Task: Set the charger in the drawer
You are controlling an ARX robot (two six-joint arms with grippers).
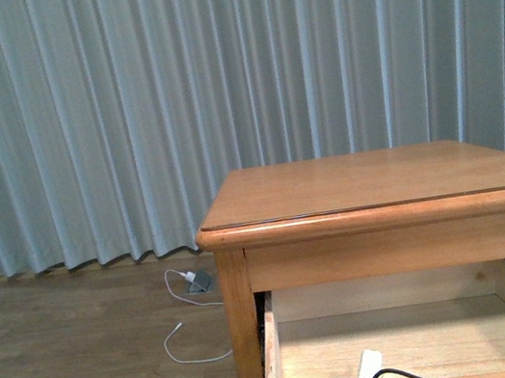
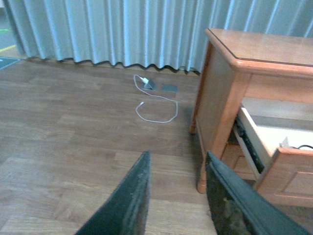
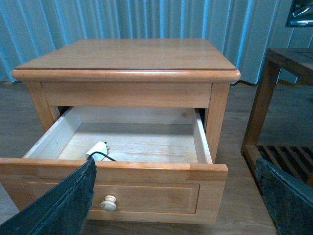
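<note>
The white charger, black cable attached, lies flat inside the pulled-open honey-coloured drawer, just beyond one of the right fingers.

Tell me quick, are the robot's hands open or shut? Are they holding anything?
Left gripper: open, holding nothing.
Right gripper: open wide, holding nothing.

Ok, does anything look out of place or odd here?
Only small things. The drawer stands pulled open with the charger lying inside, near its front. A thin white cable lies loose on the floor by the curtain. Nothing looks spilled or damaged.
</note>
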